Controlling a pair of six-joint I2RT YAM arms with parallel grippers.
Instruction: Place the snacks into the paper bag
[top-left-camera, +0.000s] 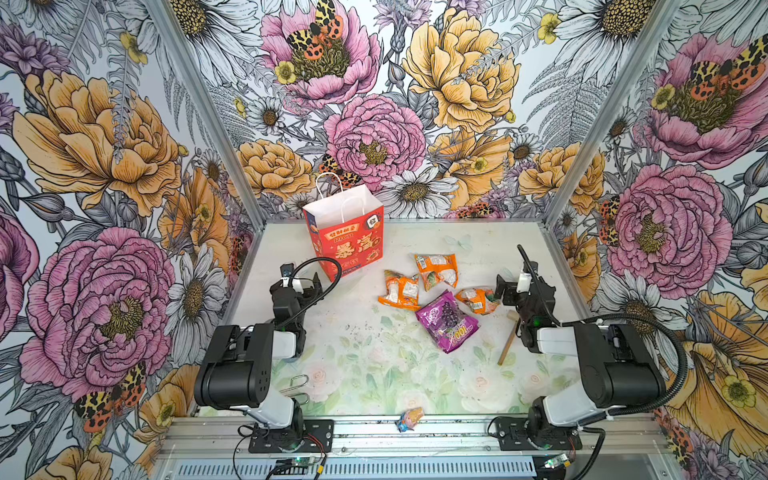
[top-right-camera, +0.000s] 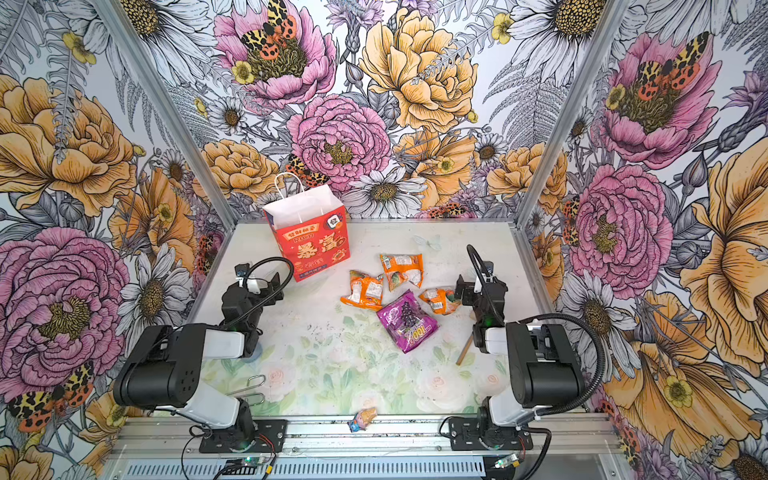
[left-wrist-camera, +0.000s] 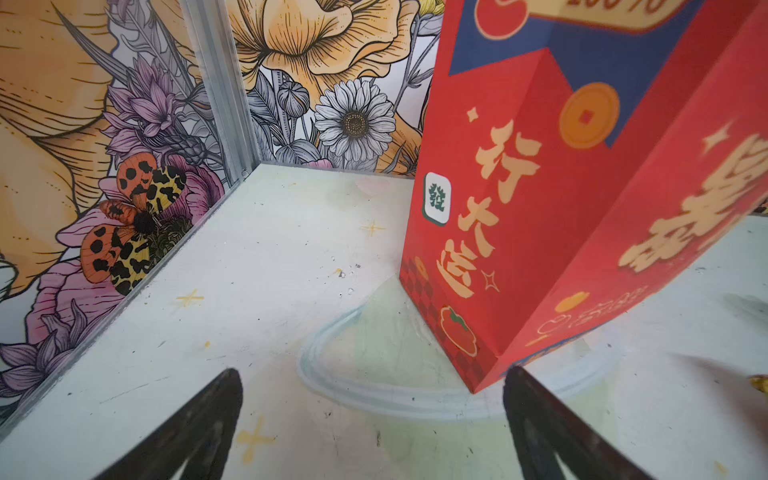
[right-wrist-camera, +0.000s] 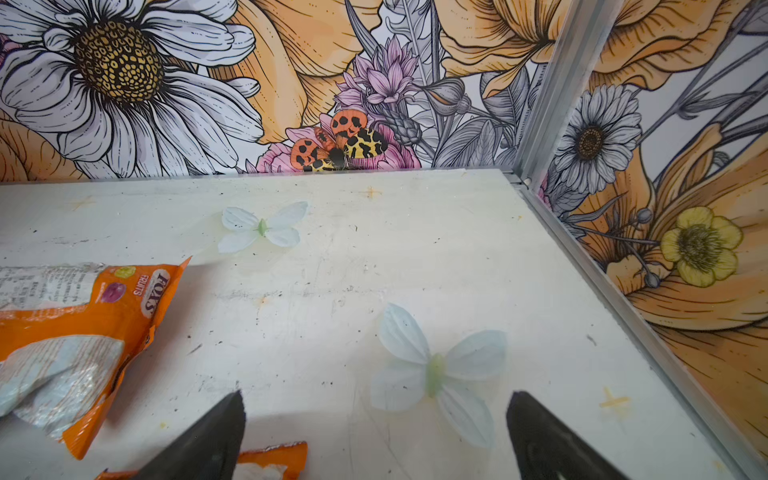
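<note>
Snacks (top-left-camera: 446, 322) loose on scuffed pale floral tabletop (top-left-camera: 365, 365); flowered walls (top-left-camera: 104, 166) around.

The left arm (top-left-camera: 245, 365) and right arm (top-left-camera: 611, 365) each fold at the elbow, wrists reaching forward and low. The left end effector (left-wrist-camera: 372, 376) stands spread wide and empty. The right end effector (right-wrist-camera: 374, 399) gapes likewise, holding nothing.

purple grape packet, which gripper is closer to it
Right. The right gripper sits open just beyond the orange packet next to the purple packet; the left gripper is farther, open beside the paper bag.
</note>
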